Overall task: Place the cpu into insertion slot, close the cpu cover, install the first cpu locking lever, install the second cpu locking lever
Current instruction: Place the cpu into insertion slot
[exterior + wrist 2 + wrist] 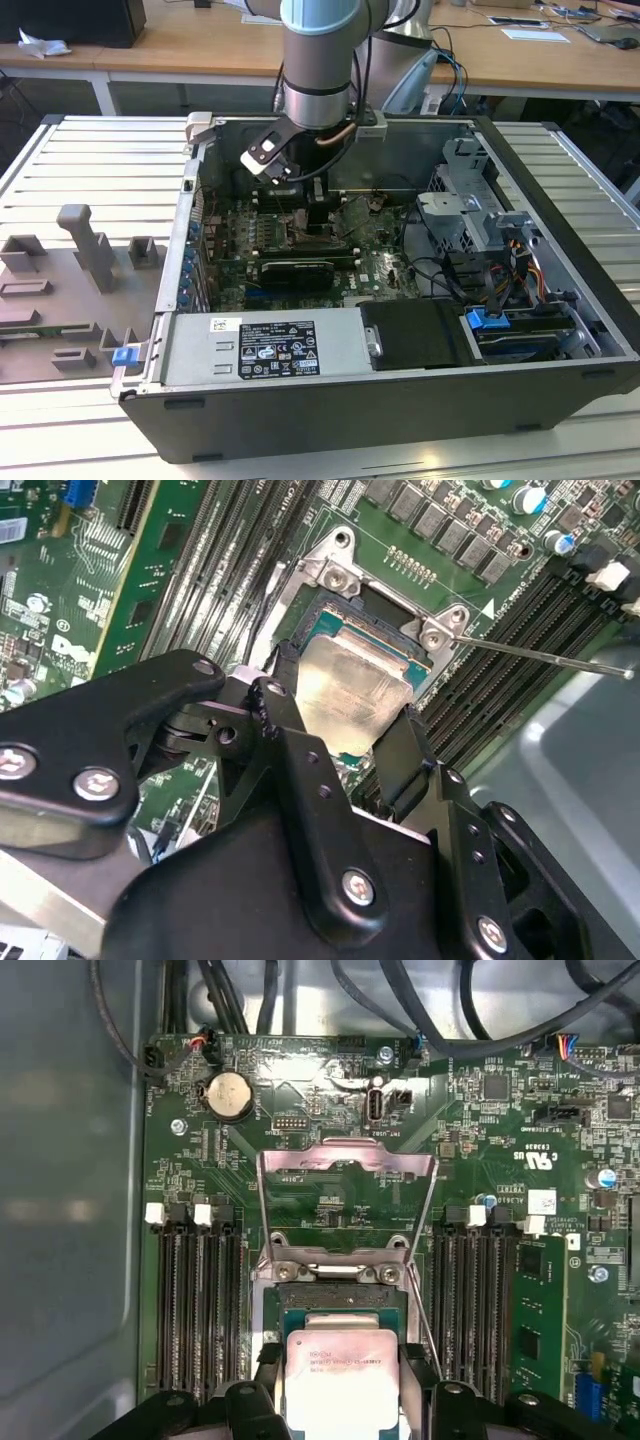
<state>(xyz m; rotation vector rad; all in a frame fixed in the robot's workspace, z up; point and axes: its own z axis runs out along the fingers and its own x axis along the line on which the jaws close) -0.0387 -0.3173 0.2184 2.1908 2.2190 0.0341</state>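
In the exterior view my gripper (318, 215) reaches down into the open computer case over the green board. The cpu (340, 1378), a pale silvery square chip, sits between my two black fingers (268, 1372), right over the insertion slot (340, 1298). In the second wrist view the gripper (345, 695) is shut on the cpu (350, 685), which lies low in the insertion slot (372, 605); whether it rests fully in I cannot tell. The cpu cover (345, 1155), a thin metal frame, stands swung open behind the slot. A thin wire lever (540, 655) sticks out sideways, unlatched.
Long black memory slots (195, 1300) flank the socket on both sides. A coin battery (228, 1093) and black cables (470, 1020) lie beyond the cover. The power supply (265, 345) and drive cage (480, 215) fill the case's near and right parts. Grey fixtures (85, 250) stand outside.
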